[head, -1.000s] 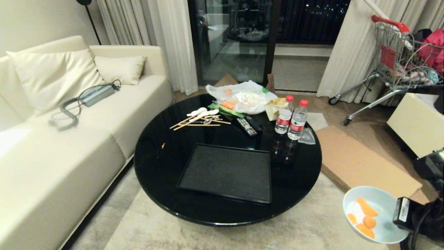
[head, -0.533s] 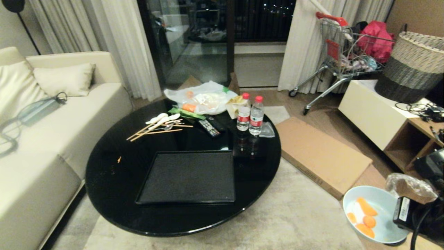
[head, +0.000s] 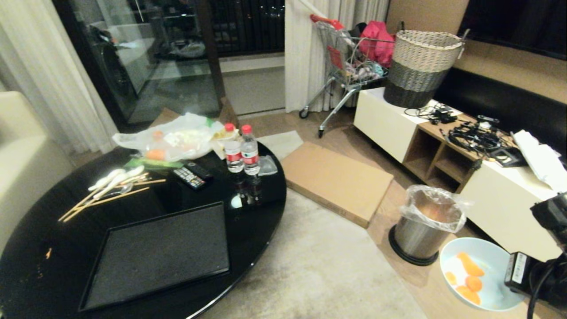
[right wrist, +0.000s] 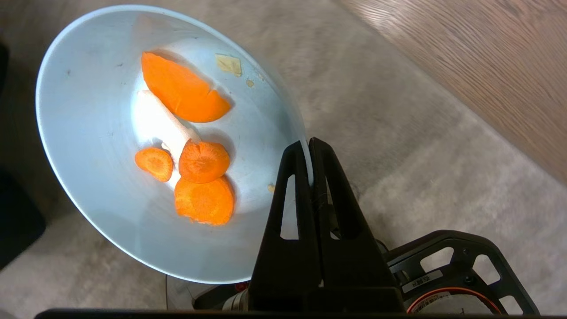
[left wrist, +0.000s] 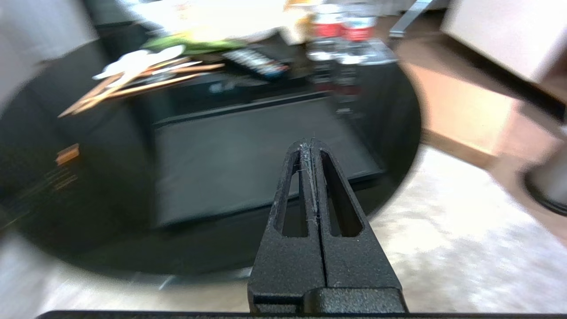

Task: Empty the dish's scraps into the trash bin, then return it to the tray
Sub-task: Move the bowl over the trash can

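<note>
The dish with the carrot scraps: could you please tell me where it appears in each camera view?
Head view: the dish is at lower right, just below the trash bin.
Left wrist view: not in it.
Right wrist view: it fills the upper left, its rim pinched by the right gripper.
Shared landmark: the orange scraps inside the dish.

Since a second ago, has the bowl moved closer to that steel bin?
Yes. The robot turned, carrying the bowl in its right claw. Earlier no bin was in sight; now the bin stands just beyond the bowl, and the table sits farther left.
</note>
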